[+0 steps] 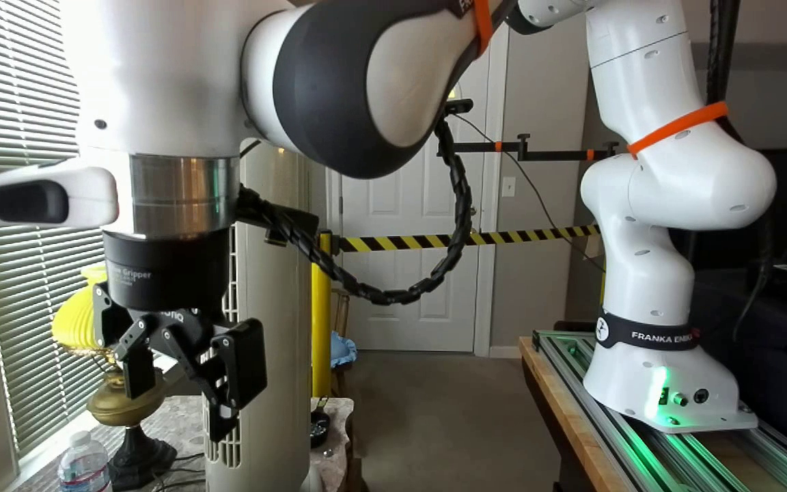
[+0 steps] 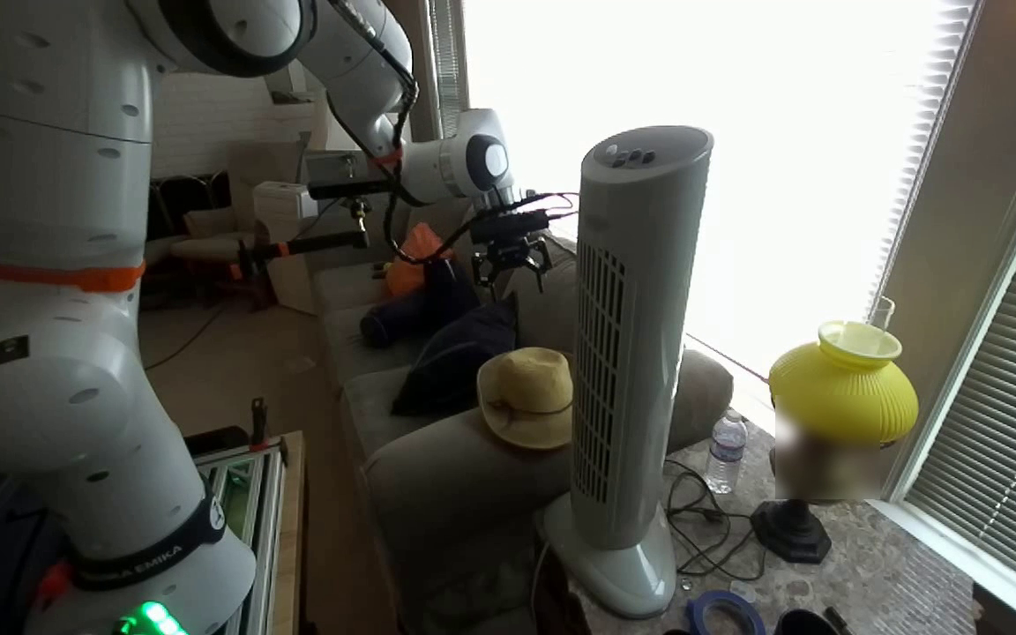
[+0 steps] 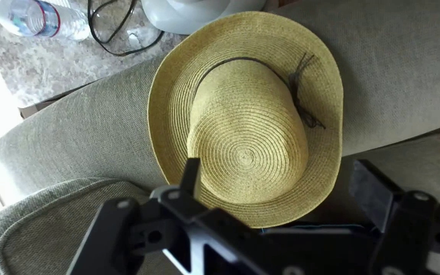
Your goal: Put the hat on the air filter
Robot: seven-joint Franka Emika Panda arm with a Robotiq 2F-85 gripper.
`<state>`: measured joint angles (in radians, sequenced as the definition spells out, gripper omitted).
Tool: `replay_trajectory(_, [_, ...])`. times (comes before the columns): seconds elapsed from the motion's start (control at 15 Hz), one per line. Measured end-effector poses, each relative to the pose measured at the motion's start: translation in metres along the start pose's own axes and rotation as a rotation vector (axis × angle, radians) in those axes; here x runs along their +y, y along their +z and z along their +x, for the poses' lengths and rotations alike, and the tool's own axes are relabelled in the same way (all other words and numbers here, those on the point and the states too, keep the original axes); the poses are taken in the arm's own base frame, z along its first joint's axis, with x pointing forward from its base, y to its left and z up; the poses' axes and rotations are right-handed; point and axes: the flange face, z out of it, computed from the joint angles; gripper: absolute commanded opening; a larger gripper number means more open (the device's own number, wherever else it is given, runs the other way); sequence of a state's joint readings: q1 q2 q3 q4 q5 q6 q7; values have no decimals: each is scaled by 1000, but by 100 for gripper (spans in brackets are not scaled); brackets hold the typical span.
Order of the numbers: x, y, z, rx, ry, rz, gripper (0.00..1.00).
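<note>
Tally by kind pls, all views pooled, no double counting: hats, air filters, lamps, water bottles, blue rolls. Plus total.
Hat: 1
Air filter: 1
Lamp: 1, in both exterior views
Water bottle: 1, in all three views
Blue roll: 1, cut off by the picture's bottom edge
Total: 5
</note>
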<state>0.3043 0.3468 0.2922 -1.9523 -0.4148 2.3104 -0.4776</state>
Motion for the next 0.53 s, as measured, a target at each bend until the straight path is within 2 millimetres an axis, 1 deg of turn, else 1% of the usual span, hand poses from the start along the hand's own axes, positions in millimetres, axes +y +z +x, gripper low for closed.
replay_trajectory(0.2, [-7,21,8,-3,-14,26,100])
replay_trajectory(0.53, [-33,51,26,-18,-41,83,100])
